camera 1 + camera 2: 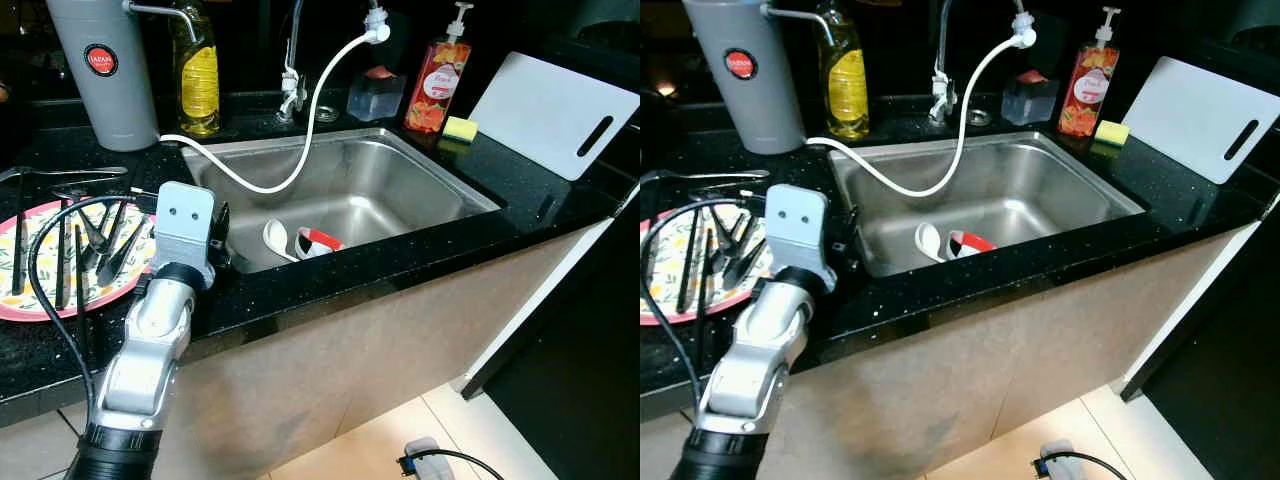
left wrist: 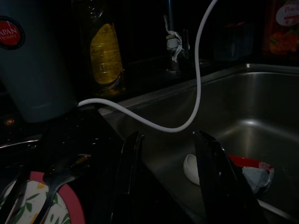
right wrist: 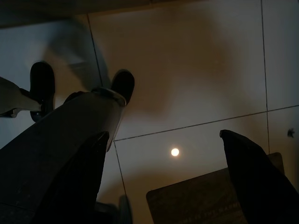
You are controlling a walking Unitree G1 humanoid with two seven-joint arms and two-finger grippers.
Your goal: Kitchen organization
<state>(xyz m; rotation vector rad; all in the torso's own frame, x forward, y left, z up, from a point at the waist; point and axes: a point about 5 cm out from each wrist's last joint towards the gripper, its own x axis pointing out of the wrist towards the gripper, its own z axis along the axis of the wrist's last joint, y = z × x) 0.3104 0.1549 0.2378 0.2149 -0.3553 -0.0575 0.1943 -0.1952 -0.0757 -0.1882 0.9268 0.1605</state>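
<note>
My left gripper (image 2: pixel 170 186) hovers over the counter's edge between the plate and the sink, open with nothing between its fingers. Its grey wrist block (image 1: pixel 185 225) hides the fingers from the head camera. A pink-rimmed patterned plate (image 1: pixel 20 305) on the left counter carries several black utensils (image 1: pixel 105 245). Inside the steel sink (image 1: pixel 440 175) lie a white spoon (image 1: pixel 275 238) and a red and white object (image 1: pixel 322 242), just beyond the gripper's fingertips. My right gripper (image 3: pixel 168 182) hangs idle and open over the tiled floor.
A white hose (image 1: pixel 300 150) loops from the tap over the sink. At the back stand a grey canister (image 1: pixel 105 70), a yellow oil bottle (image 1: pixel 198 80) and a soap dispenser (image 1: pixel 437 85). A yellow sponge (image 1: pixel 461 129) and a white cutting board (image 1: pixel 555 110) lie right.
</note>
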